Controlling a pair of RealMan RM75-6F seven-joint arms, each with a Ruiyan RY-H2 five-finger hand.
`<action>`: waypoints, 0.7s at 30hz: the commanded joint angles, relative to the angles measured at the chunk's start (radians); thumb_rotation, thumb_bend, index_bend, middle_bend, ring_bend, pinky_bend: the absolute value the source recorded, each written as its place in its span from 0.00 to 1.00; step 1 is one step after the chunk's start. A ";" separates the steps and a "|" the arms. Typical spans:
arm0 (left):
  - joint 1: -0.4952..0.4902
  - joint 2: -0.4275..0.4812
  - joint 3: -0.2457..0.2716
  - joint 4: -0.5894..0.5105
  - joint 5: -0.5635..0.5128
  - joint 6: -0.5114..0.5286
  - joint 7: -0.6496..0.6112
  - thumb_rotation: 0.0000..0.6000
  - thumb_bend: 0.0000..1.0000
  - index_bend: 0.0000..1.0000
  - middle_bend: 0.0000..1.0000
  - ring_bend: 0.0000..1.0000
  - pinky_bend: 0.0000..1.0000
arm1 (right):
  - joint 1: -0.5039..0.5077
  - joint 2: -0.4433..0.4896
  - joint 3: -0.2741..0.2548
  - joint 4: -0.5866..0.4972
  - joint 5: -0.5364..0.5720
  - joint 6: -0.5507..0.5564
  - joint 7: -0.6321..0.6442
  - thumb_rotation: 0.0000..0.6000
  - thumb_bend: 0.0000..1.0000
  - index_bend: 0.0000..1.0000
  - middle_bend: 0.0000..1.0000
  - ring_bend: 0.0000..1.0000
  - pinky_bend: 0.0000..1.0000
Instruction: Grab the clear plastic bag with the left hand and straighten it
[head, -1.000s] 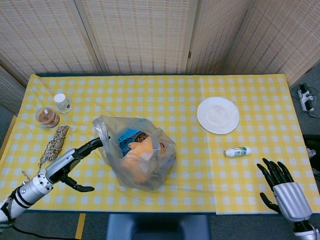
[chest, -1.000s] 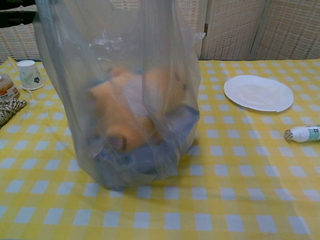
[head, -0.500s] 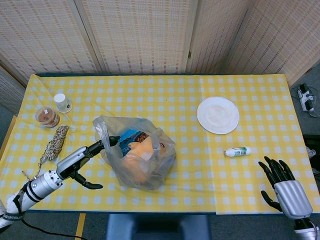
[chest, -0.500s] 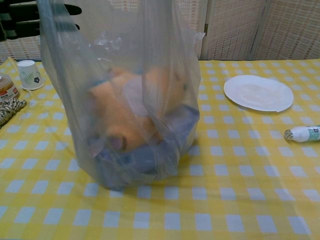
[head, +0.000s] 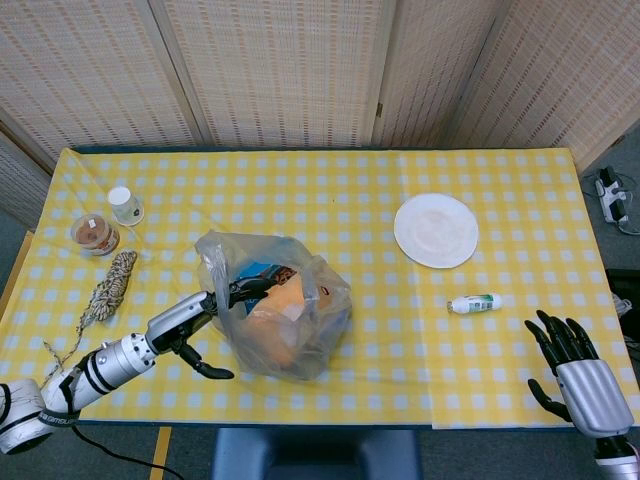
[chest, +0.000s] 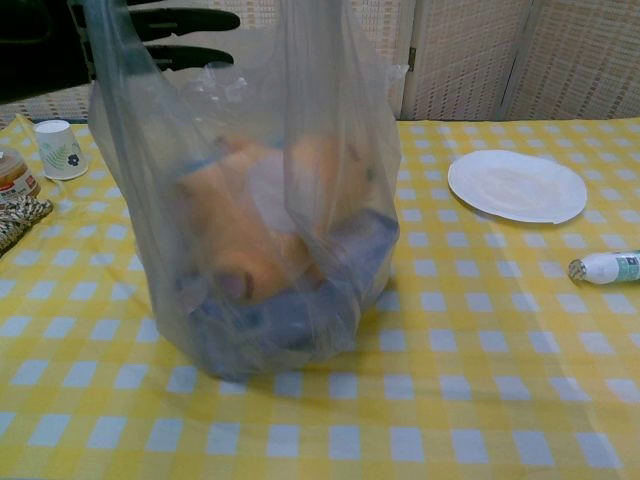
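Clear plastic bag: upright near the front middle of the yellow checked worktop, mouth loose and open at the top, orange and blue packets showing through its side. Left hand at the bag's left edge, fingers stretched out into the open mouth, thumb hanging low and apart; cannot tell whether any film is actually pinched. Right hand at the front right corner, fingers spread, holding nothing, well apart from the bag. White plate toward the back right; small white bottle lying on its side in front of the plate. Along the left edge: paper cup, brown-filled tub, coil of rope.
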 joint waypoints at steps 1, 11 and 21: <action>-0.015 -0.018 0.005 -0.001 0.001 -0.016 0.008 1.00 0.16 0.00 0.09 0.05 0.11 | -0.002 0.000 0.002 0.002 0.001 0.005 -0.001 1.00 0.38 0.00 0.00 0.00 0.00; -0.068 -0.058 -0.017 -0.016 -0.039 -0.086 0.100 1.00 0.16 0.02 0.12 0.04 0.06 | -0.010 0.007 -0.004 0.007 -0.003 0.015 0.019 1.00 0.38 0.00 0.00 0.00 0.00; -0.099 -0.069 -0.029 -0.051 -0.048 -0.095 0.148 1.00 0.16 0.06 0.12 0.04 0.06 | -0.012 0.017 -0.009 0.012 -0.013 0.021 0.048 1.00 0.38 0.00 0.00 0.00 0.00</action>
